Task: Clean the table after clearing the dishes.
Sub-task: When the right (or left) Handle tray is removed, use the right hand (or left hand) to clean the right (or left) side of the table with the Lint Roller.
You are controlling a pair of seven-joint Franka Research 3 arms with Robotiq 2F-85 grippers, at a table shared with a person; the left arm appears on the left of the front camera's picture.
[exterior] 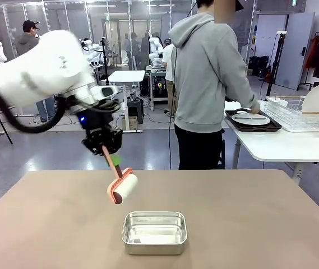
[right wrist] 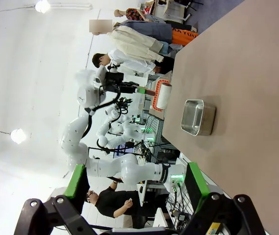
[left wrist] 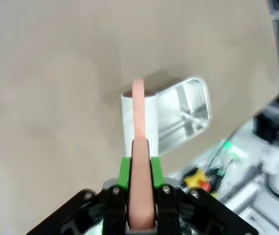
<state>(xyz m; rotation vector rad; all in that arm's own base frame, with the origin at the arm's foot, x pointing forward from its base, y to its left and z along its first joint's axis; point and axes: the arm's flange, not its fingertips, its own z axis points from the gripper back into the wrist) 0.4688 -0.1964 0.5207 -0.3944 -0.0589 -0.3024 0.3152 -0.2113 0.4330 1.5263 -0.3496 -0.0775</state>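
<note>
Front view: left gripper (exterior: 104, 147) noted above the far left part of the table (exterior: 249, 224), jaws clenched on the pink handle of a lint roller (exterior: 123, 188). The roller's white drum is angled down toward the tan top, just beyond and left of the steel pan (exterior: 155, 232); the drum is held clear of the surface. The pan is seen near the robot's edge, about mid-table.

A person (exterior: 207, 84) in a grey hoodie is seen with back turned at a white side table (exterior: 282, 147), one hand (exterior: 254, 108) at a dark tray (exterior: 253, 126) carrying a white plate (exterior: 250, 118). A wire dish rack (exterior: 299, 115) is set just beside the tray.

Left wrist view: the pink handle is pinched between the green pads (left wrist: 124, 171), with the drum in front of the pan.

Right wrist view: right gripper (right wrist: 137, 183) recorded with jaws released and spread wide, nothing between them, held off the table's edge.
</note>
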